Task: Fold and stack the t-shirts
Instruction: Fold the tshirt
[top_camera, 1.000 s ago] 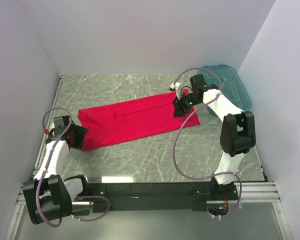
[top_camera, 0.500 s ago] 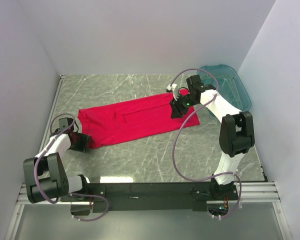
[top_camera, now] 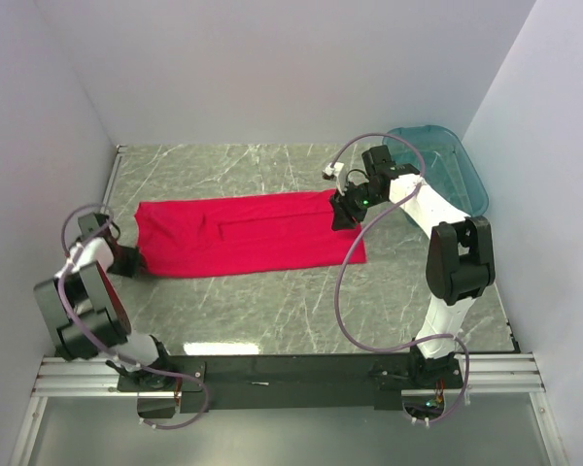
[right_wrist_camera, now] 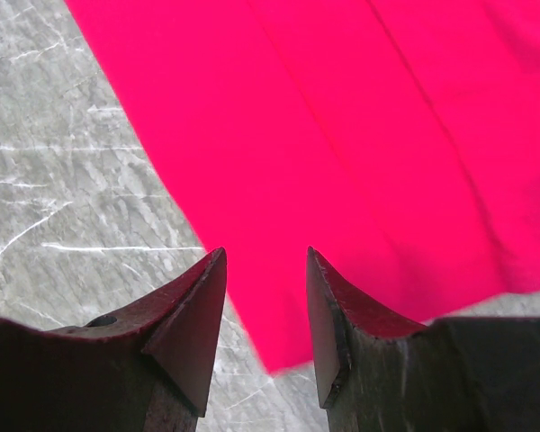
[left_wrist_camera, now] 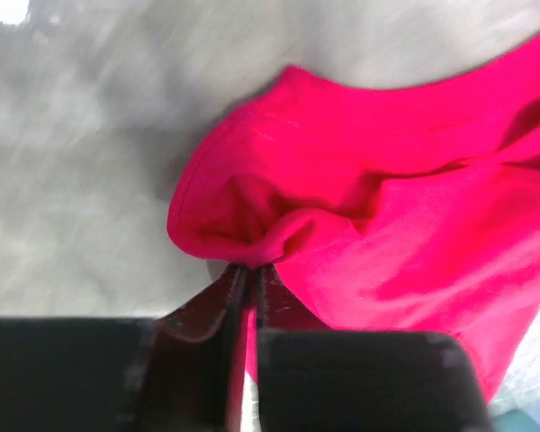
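A red t-shirt lies as a long folded strip across the middle of the marble table. My left gripper is at the strip's left end, low on the table. In the left wrist view the left gripper is shut on a bunched fold of the t-shirt. My right gripper hovers over the strip's right end. In the right wrist view the right gripper is open and empty above the near corner of the t-shirt.
A teal plastic bin stands at the back right corner, just behind the right arm. White walls close the table on the left, back and right. Bare marble table lies between the shirt and the arm bases.
My left gripper has pulled the shirt's left end to the left and back. The strip now lies straighter and more level. The right gripper has barely moved.
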Controlling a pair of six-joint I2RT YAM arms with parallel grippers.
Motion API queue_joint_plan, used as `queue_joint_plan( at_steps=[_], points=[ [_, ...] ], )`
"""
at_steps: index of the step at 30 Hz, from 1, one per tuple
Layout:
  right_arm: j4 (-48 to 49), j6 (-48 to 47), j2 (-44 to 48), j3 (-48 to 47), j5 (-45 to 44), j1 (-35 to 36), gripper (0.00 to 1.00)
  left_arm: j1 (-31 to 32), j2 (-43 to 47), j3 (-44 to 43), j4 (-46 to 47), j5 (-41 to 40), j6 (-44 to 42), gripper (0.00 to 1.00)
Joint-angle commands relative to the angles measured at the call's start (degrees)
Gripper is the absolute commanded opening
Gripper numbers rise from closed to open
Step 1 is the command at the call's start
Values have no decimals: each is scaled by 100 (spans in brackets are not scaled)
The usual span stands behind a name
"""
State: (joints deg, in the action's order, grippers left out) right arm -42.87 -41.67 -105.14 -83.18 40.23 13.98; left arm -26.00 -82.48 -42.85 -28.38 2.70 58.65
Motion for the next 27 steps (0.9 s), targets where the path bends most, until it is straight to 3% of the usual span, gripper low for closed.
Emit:
queue_joint_plan(
  at_steps=[1, 4, 7, 9, 13, 17, 20, 22, 23, 24, 27],
  points=[
    [-28, -69, 284, -23, 143, -9, 48, -107, -608, -1089, 465, 124, -757, 13],
    [-46, -87, 327, 3, 161, -9, 48, -98, -998, -1927, 527, 714, -1408, 33],
    [-2, -96, 328, -5, 100, 8, 48, -98, -509, -2113, 675, 671, -1681, 56],
    [-2, -78, 267, -32, 64, 61, 48, -98, -174, -2043, 755, 705, -1813, 67],
    [59, 123, -41, -268, -129, 298, 48, -107, 608, -1587, 1018, 1178, -1910, 69],
    [-71, 466, -550, -1023, -708, 720, 49, 76, 778, -1050, 1869, 2268, -1797, 70],
    [-553, 458, -1217, -2068, -815, 896, 49, 768, 67, -1426, 1837, 2569, -1935, 69],
    [-818, 484, -1622, -2726, -675, 940, 50, 1165, -627, -2094, 1258, 2098, -2007, 66],
    [-880, 545, -1667, -2808, -596, 958, 51, 1463, -855, -2270, 1143, 1990, -1868, 63],
    [-811, 563, -1615, -2801, -508, 949, 51, 1562, -1267, -2567, 916, 1902, -1736, 50],
    [-319, 625, -1221, -2143, -516, 958, 51, 1773, -1901, -2999, 703, 1489, -1068, 44]
  ],
)
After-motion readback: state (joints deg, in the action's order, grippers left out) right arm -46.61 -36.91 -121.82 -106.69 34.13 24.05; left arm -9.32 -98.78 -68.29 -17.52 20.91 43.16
